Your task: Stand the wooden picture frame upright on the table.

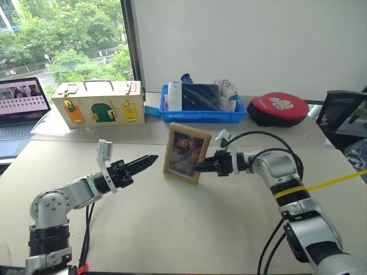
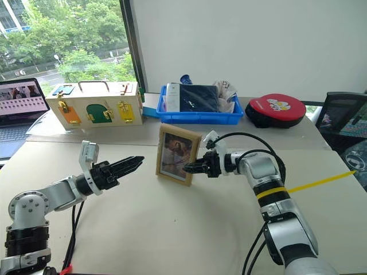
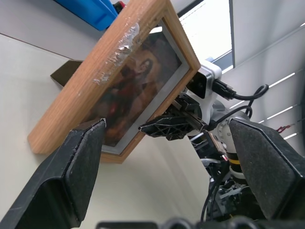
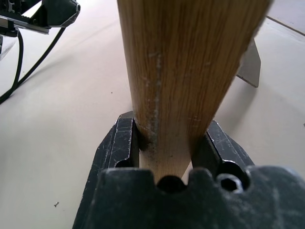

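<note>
Closest to me, my left gripper [image 1: 150,161] hangs with its fingers spread wide, just short of the wooden picture frame [image 1: 186,152] and holding nothing. My right gripper [image 1: 198,167] is clamped on the frame's right edge. I see the frame upright near the middle of the table [image 1: 172,229], picture facing me.

No text, label, brand, number or sign can be read on anything in these views.

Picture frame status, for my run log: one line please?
wooden picture frame: upright on table | right pincer: gripping its edge | left pincer: open, apart
</note>
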